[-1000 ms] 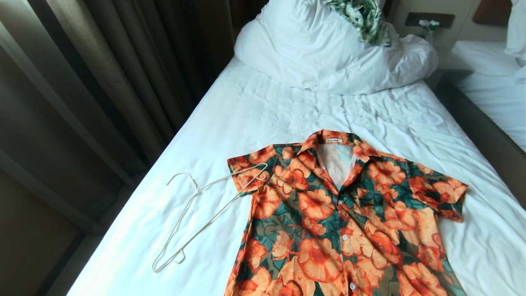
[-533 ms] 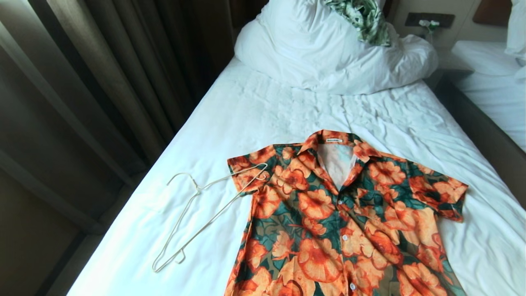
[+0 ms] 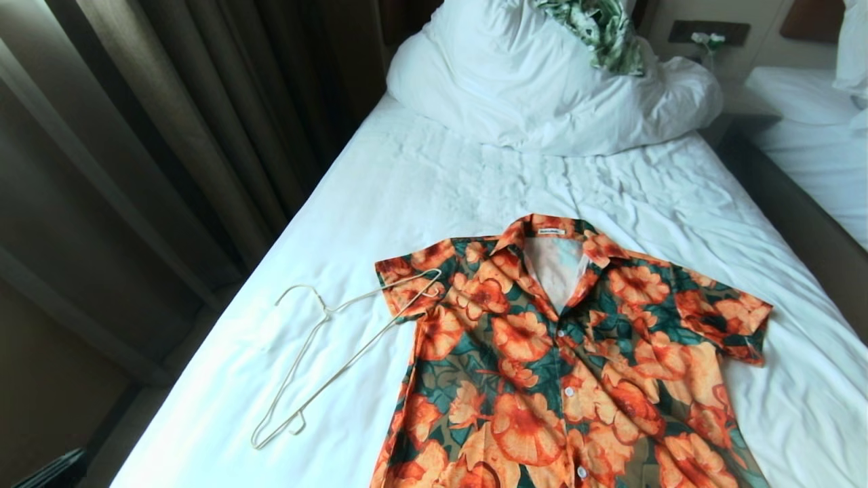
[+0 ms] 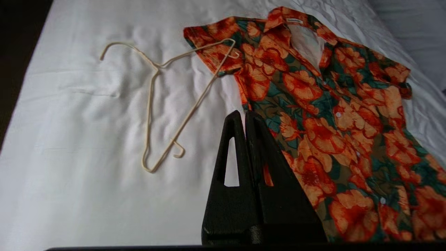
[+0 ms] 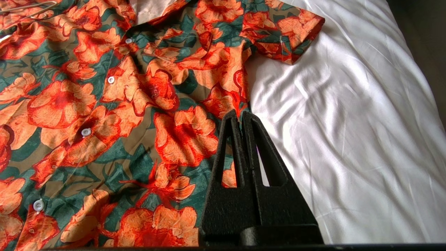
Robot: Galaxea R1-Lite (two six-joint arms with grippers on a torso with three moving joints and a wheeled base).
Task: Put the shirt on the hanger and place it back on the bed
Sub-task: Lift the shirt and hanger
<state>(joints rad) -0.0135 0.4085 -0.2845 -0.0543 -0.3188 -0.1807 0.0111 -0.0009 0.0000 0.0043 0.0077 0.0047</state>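
The shirt (image 3: 563,359), orange flowers on teal leaves, lies flat and face up on the bed (image 3: 441,183), collar toward the pillows. The cream wire hanger (image 3: 327,314) lies left of it on the sheet, one end resting on the shirt's sleeve (image 3: 407,285). My left gripper (image 4: 245,113) is shut and empty. It hovers above the shirt's left edge (image 4: 313,104), with the hanger (image 4: 194,104) beyond it to one side. My right gripper (image 5: 240,113) is shut and empty, above the shirt's other edge (image 5: 104,104) where it meets the sheet.
A bunched white duvet (image 3: 542,81) fills the bed's head, with a green-and-white cloth (image 3: 603,30) on top. Dark curtains (image 3: 169,135) run along the bed's left side. A second white bed (image 3: 814,135) stands to the right across a narrow gap.
A dark part has come into the lower left corner of the head view. Shirt and hanger lie as before.
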